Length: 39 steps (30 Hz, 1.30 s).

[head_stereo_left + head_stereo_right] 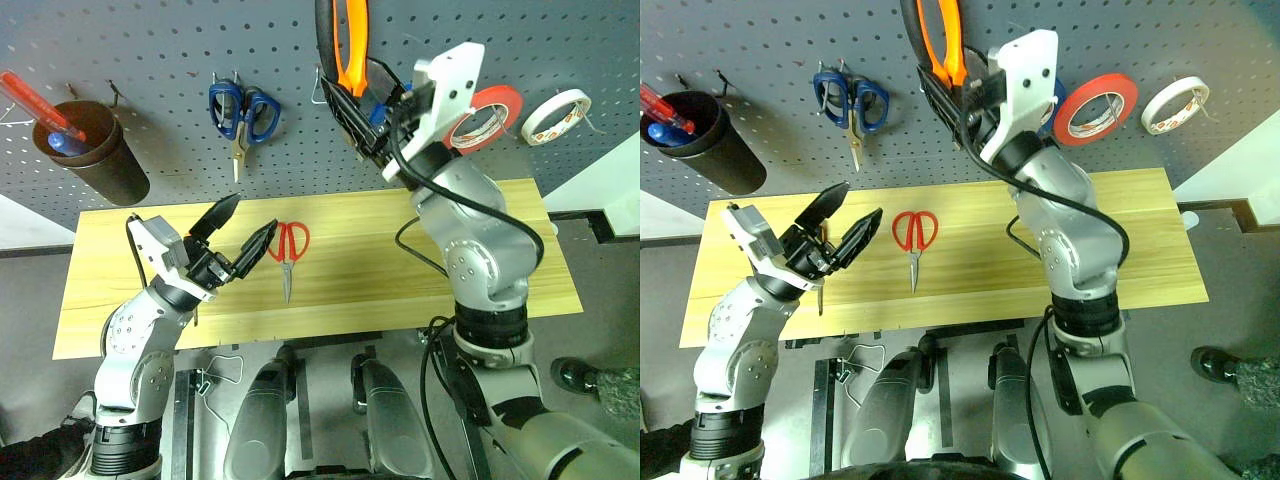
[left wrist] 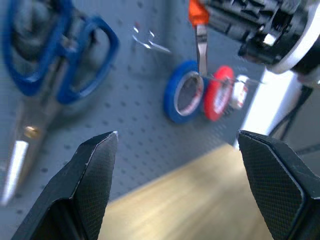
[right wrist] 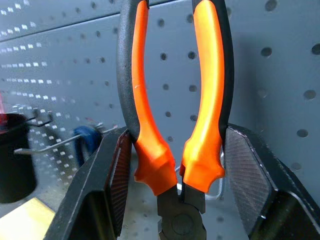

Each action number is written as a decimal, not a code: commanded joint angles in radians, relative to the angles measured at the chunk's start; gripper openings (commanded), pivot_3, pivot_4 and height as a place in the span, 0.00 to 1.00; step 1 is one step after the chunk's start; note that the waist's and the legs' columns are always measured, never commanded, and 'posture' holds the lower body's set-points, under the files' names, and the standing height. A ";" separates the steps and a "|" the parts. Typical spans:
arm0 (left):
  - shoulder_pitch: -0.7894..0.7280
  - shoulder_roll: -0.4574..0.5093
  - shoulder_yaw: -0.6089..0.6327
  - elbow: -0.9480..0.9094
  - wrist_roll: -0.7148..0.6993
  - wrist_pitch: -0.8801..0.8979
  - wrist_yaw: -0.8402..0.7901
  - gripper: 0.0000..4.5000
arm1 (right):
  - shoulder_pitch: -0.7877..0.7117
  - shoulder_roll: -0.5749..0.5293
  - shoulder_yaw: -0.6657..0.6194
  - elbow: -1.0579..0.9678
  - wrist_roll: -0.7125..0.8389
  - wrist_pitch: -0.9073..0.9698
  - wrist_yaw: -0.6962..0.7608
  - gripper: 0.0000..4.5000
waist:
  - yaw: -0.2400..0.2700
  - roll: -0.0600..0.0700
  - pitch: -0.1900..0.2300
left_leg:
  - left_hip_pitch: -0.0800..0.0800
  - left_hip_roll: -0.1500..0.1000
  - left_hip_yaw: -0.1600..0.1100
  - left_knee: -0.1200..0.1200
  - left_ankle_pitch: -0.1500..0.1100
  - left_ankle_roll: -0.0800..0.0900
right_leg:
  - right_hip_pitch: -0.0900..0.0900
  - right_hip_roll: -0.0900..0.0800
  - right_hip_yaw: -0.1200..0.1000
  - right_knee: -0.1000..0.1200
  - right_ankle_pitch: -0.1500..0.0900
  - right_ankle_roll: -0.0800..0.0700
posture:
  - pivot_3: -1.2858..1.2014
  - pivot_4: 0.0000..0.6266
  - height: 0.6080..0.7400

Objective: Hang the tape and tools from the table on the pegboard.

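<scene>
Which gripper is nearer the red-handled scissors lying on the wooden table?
Left. The left gripper hovers open just beside the red-handled scissors; the right gripper is up at the pegboard, gripping orange-and-black pliers.

I see the desk (image 1: 480, 240) as pale wood grain with a low sheen. The pegboard (image 1: 150, 60) looks like matt grey perforated sheet. The pliers (image 3: 175, 100) have smooth, rubbery orange-and-black handles, gripped by the right gripper (image 3: 172, 180) with its finely textured black pads (image 3: 247, 165).

silver-grey jointed arms, white wrist housings, black textured gripper fingers (image 2: 95, 175), loose black cables
</scene>
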 commanded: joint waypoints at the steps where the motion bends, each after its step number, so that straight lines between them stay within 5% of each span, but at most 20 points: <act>1: 0.026 -0.015 0.007 0.006 0.021 -0.074 -0.006 0.89 | -0.086 0.019 -0.021 -0.002 -0.003 -0.093 0.011 0.53 | 0.001 0.000 0.000 | 0.000 0.000 0.000 0.001 0.000 0.000 | 0.000 0.000 0.000 0.001 0.000 0.000 | 0.53 0.51 0.80; 13: 0.074 -0.050 0.058 0.065 0.017 -0.240 -0.011 0.89 | -0.125 0.043 -0.014 0.022 -0.025 -0.153 -0.006 0.53 | 0.000 -0.001 -0.001 | 0.000 0.000 0.000 0.004 0.000 0.000 | -0.001 0.000 0.000 0.006 0.000 0.000 | 0.53 0.51 0.80; 25: 0.058 -0.067 0.021 0.066 0.040 -0.262 0.011 0.89 | -0.239 0.173 0.007 0.321 -0.113 -0.352 -0.041 0.53 | 0.005 -0.001 -0.001 | 0.001 0.000 0.001 0.004 0.001 -0.001 | -0.002 0.000 0.000 0.008 0.000 0.000 | 0.54 0.52 0.80; 39: 0.073 -0.046 0.021 0.026 0.033 -0.246 0.036 0.89 | -0.228 0.168 -0.014 0.398 -0.127 -0.407 -0.038 0.53 | 0.005 -0.001 -0.001 | 0.001 0.000 0.000 0.004 0.001 -0.001 | -0.002 0.000 0.000 0.009 0.000 0.000 | 0.55 0.54 0.80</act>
